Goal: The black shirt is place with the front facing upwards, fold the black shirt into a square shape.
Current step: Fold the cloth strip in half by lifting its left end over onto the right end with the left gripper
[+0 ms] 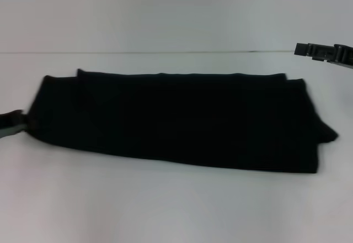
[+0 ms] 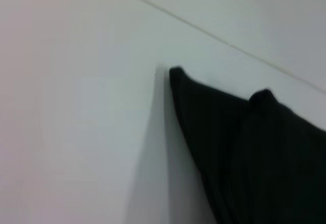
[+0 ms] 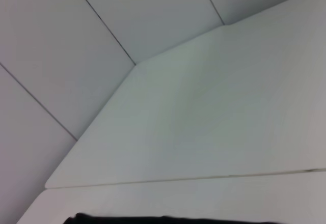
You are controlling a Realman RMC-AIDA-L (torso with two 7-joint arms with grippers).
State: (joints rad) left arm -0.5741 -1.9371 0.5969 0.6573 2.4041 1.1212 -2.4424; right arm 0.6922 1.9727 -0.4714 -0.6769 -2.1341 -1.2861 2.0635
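Folded into a long band, the black shirt (image 1: 176,124) had the left gripper (image 1: 10,123) at its left end, the fingers' state untellable; the right gripper (image 1: 325,52) hovered clear, likewise unreadable. The end-to-end fold seemingly came next.

Lighting: even, bright, diffuse; white bench (image 1: 165,204) near washed out. Black shirt (image 1: 176,121) underexposed, folds barely legible. Soft shadow on the bench just beside the shirt's corner (image 2: 175,76) in left wrist view. Focus: soft throughout; left tool (image 1: 11,122) blurred.
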